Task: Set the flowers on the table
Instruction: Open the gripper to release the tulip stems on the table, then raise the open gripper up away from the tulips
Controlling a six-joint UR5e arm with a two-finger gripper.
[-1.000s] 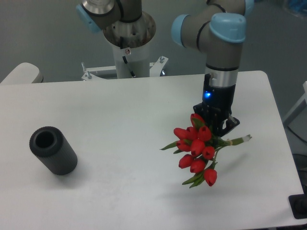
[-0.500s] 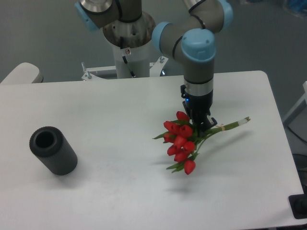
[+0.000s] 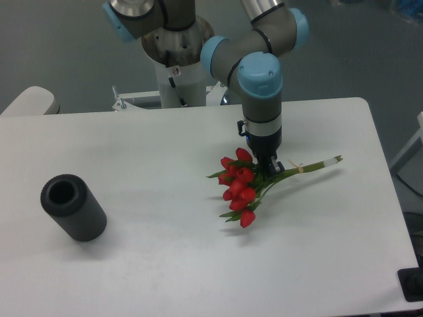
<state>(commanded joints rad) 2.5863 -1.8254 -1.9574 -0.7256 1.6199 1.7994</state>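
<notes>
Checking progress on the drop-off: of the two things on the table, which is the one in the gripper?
The flowers, red tulips right of centre: the gripper is closed on their green stems. The dark grey cylinder stands alone far to the left.

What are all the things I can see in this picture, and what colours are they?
flowers: one bunch of red tulips with green leaves and stems, right of the table's middle, under the gripper.
dark grey cylinder: one, hollow, standing upright near the table's left edge.
table: one, white, fills most of the view.
robot base: one, white column on a metal mount, behind the table's far edge.
robot arm: one, grey with light blue caps, reaching down from the back.
gripper: one, black, shut on the flower stems just behind the blooms.
</notes>
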